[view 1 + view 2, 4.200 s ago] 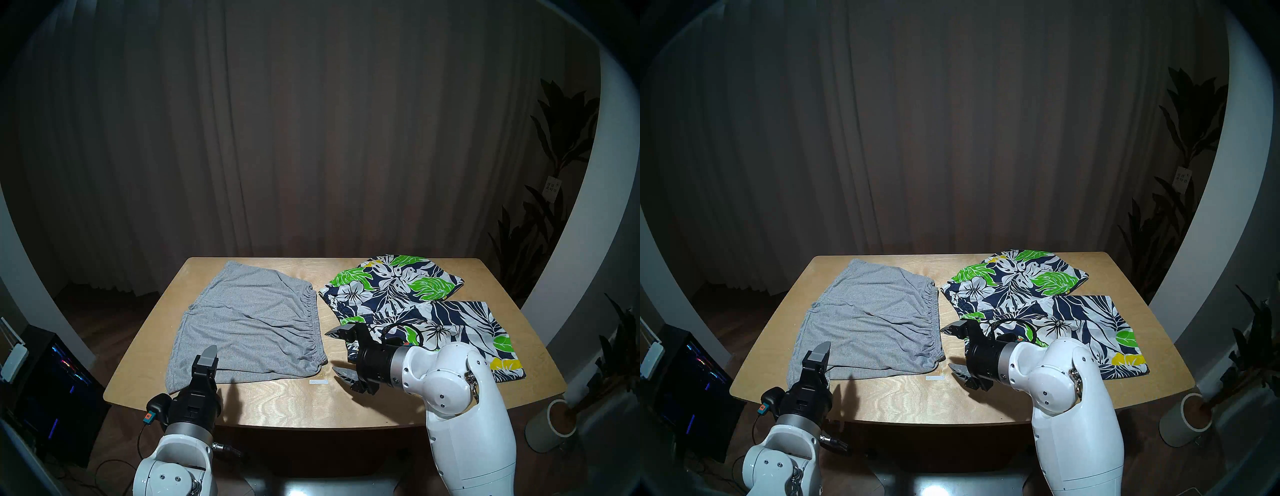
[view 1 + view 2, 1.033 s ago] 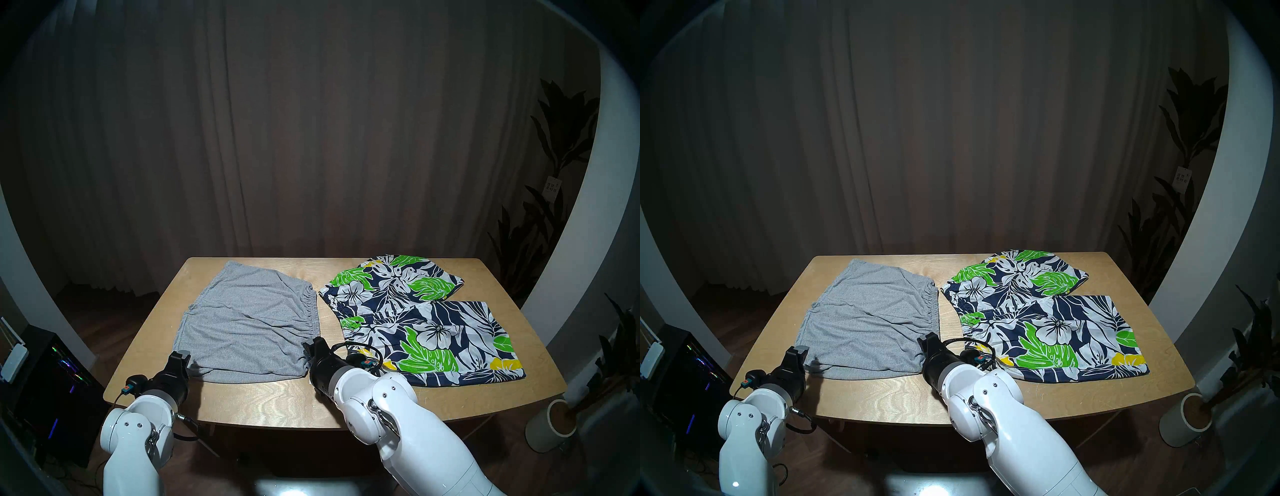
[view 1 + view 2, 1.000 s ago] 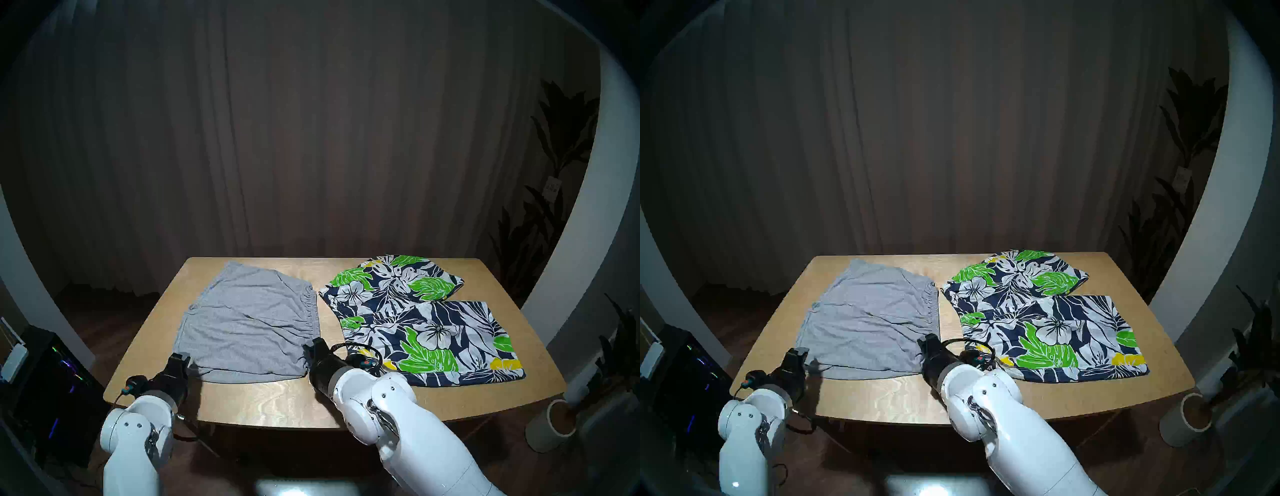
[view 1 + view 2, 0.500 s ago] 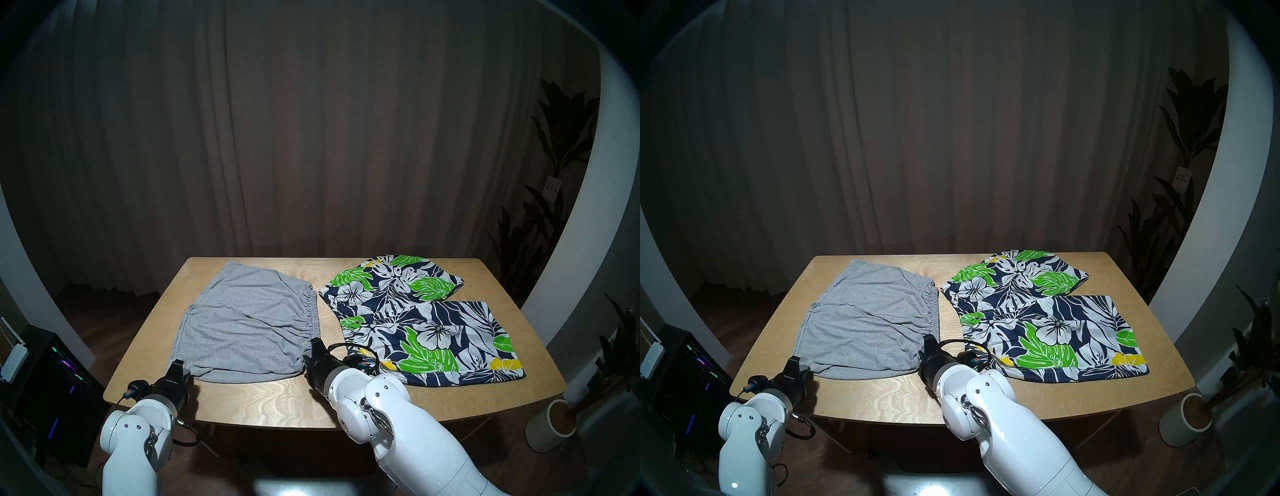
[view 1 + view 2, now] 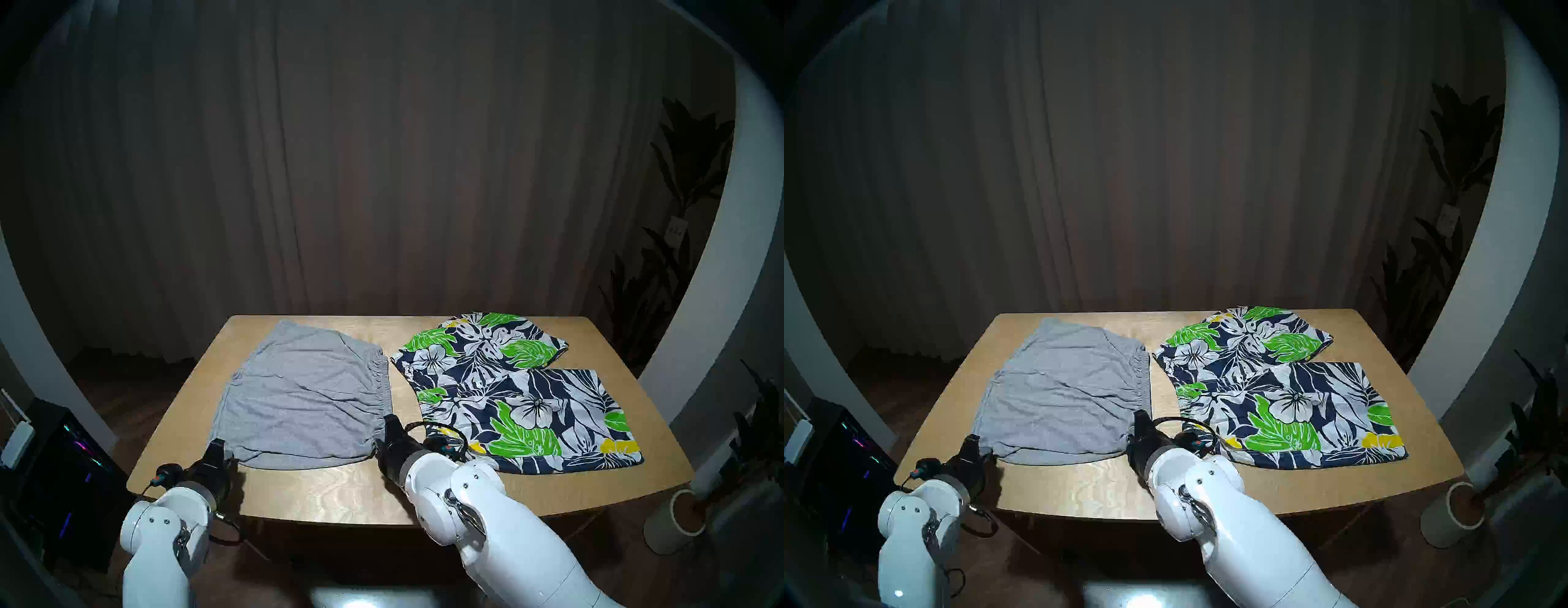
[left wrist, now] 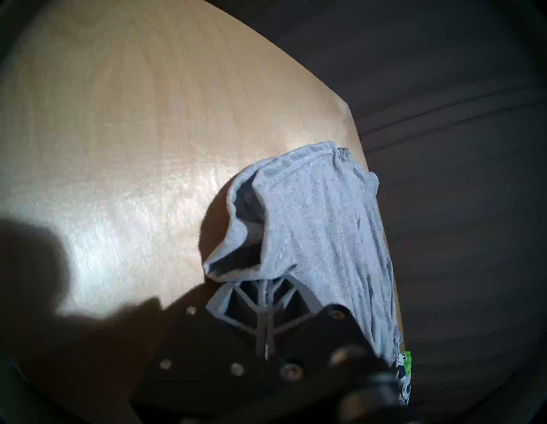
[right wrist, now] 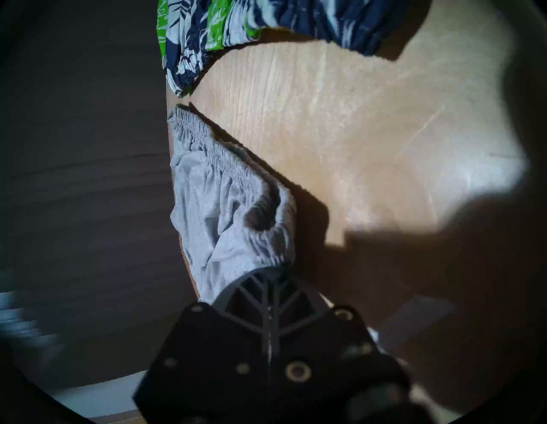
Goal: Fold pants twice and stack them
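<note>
Gripping: left hand and right hand are clamping together on the grey shorts, at the near hem and waistband corners
Handling: soft, light jersey is likely sagging between grips on the worktop

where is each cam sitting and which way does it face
Head stereo left: on the head, looking down at the table; both arms show.
Head stereo right: nearly the same picture.
Left wrist: behind the left gripper, shut on the grey shorts hem corner.
Right wrist: behind the right gripper, shut on their waistband corner.
Shared: both wrist views show the grey shorts and floral shorts.
</note>
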`<state>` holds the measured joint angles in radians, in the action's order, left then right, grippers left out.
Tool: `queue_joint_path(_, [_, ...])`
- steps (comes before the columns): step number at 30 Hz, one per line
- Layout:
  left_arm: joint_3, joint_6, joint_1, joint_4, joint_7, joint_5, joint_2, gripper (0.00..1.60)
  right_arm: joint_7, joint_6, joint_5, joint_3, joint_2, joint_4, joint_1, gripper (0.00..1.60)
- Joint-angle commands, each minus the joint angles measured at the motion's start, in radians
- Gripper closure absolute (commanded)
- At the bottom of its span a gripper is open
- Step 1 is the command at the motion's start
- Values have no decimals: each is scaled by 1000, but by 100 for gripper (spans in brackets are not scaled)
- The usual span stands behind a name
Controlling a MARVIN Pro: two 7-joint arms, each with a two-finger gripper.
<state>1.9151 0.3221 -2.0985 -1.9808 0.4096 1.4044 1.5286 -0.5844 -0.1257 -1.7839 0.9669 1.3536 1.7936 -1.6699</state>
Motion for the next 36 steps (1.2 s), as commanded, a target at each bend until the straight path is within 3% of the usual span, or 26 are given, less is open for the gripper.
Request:
queue_joint_path(1, [6,-8,30,-46,-9,8,-3,160,-9,-5,-10,15,-9,57,-8,160])
queue_joint_path(13, [15,29,62,-83,52,55,-25,160,-34,-23,-44,50,2,123,14,160])
queue_joint_path(36, [-3,98,271,-64,175,106,-152,160,-57,-4,-78,71,46,39,153,160])
